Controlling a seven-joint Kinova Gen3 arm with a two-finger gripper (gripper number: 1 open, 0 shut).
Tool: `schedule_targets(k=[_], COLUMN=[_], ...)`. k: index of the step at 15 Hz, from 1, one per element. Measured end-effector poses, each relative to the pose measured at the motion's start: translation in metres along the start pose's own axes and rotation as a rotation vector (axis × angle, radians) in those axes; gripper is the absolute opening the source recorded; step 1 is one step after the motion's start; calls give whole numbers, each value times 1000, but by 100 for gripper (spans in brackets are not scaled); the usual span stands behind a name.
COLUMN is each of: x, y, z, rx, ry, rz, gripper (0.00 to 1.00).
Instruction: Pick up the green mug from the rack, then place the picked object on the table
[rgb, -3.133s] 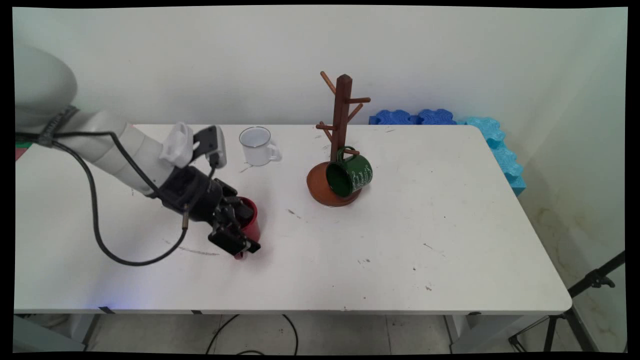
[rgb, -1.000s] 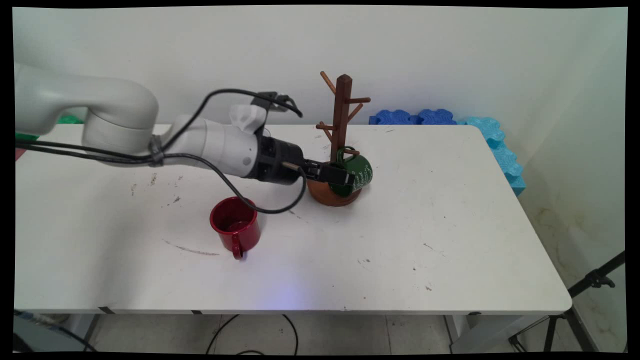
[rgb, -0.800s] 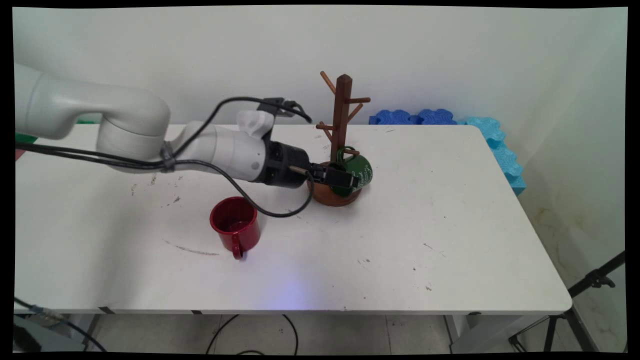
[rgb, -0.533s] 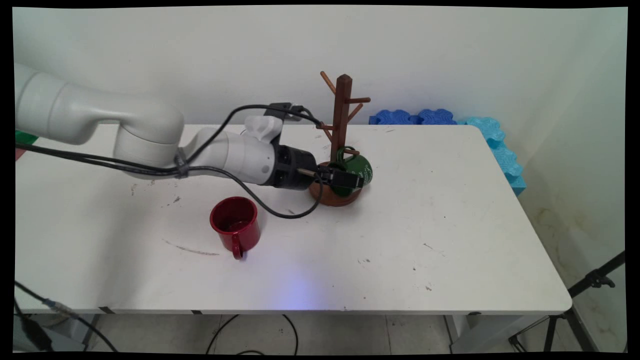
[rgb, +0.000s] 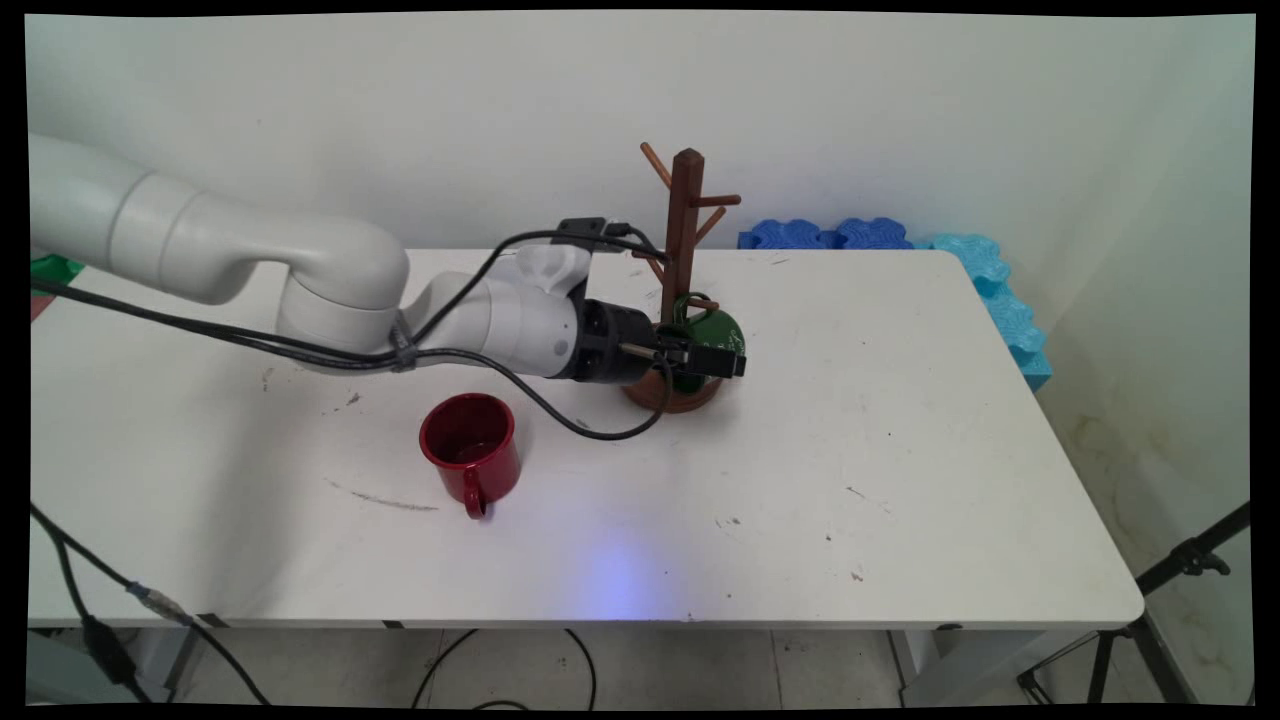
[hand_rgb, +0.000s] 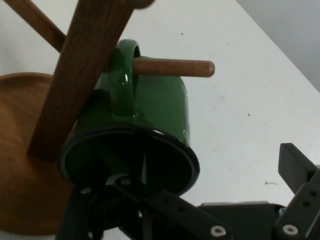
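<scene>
A green mug (rgb: 718, 332) hangs by its handle on a low peg (hand_rgb: 170, 66) of the brown wooden mug tree (rgb: 685, 205), its mouth turned toward the arm. My gripper (rgb: 708, 360) reaches in at a downward slant from the left and stands open at the mug's mouth. In the hand view the green mug (hand_rgb: 152, 107) fills the middle. One finger sits inside its dark opening and the other finger (hand_rgb: 296, 164) stands clear of its outer wall on the right, so the gripper (hand_rgb: 210, 172) straddles the rim. The tree's post (hand_rgb: 85, 65) and round base (hand_rgb: 20, 165) lie left.
A red mug (rgb: 472, 452) stands upright on the white table (rgb: 850, 450), left of the tree, handle toward the near edge. Blue foam pieces (rgb: 1000, 300) line the far right edge. A tripod leg (rgb: 1180, 570) stands off the table's right corner. Black cables droop under the arm.
The gripper left the red mug, swung right to the mug tree, and over the last second slid further right until one finger entered the green mug's mouth.
</scene>
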Motion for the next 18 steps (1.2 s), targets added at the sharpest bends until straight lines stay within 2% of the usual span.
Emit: schedule_targets(k=[11,12,18], x=[-5,-5,-3], y=[-5,-5,-4], z=[26,28,35], rx=[6,6,-4], ry=[31,35,49], rz=[10,11,30], gripper=[100,0,0])
